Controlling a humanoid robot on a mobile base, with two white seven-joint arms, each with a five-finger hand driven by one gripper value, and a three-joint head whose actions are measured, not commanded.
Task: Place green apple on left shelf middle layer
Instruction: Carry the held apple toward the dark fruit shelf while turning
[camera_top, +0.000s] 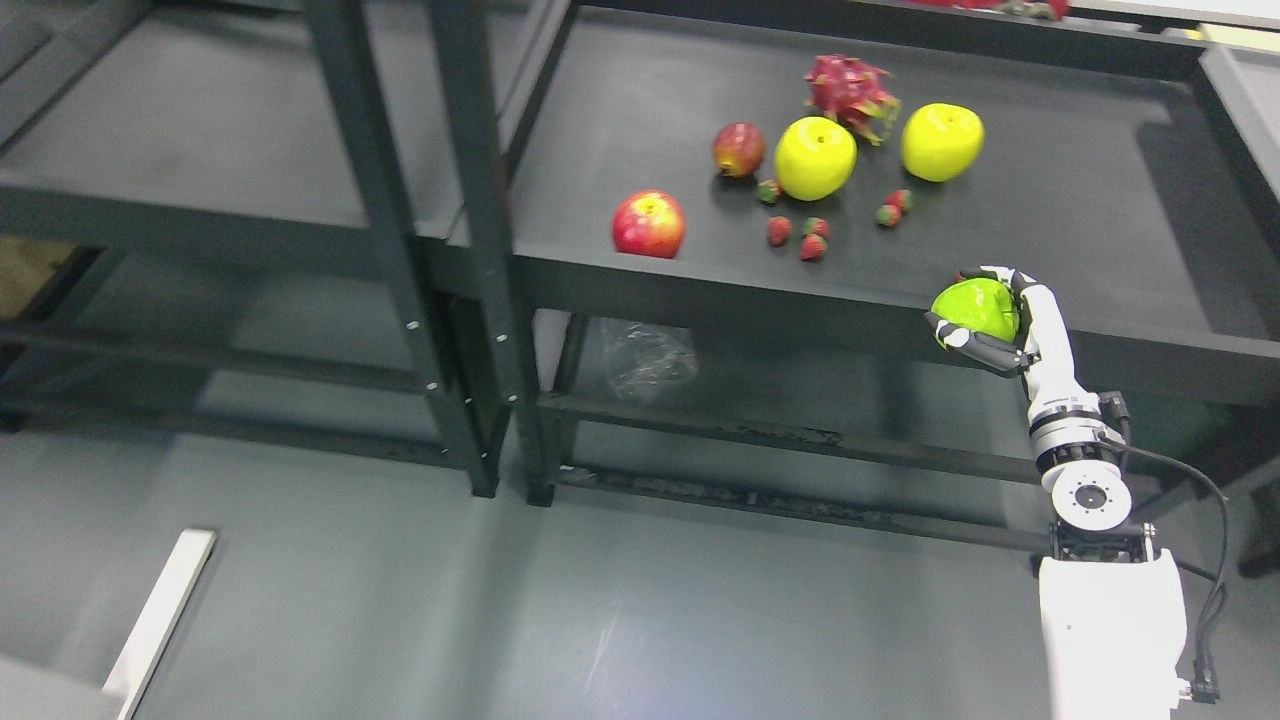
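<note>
The right hand (985, 318) is gripping the green apple (975, 308), with the fingers (965, 338) curling under and around it. The hand is holding the apple in the air, just in front of the front edge of the right shelf (1100, 230), a little right of its middle. The left hand is not showing.

On this right shelf a red apple (649, 223), a smaller red fruit (738, 149), two yellow apples (815, 158) (941, 141), a dragon fruit (850, 90) and several strawberries (812, 238) are lying. The left shelf (200, 150) is standing well apart from the hand, on the other side of two dark posts (470, 240). Its middle layer is looking bare in the part that is showing.

As I judge it, the step in hand is the carrying of the apple to the left shelf, and the placing is not yet done. To do it well, the hand should be keeping a firm grasp, because the apple is round and smooth and could be slipping out. The arm should be travelling in front of the shelf edges, not over the fruits, so that it is not knocking them. It also needs to be passing the posts without touching them. The way is long, so perhaps the base must be moving to the left too. Over the middle layer, the hand should be going down until the apple is resting on the board, away from the edge, and only then letting go, so the apple is not rolling off.
</note>
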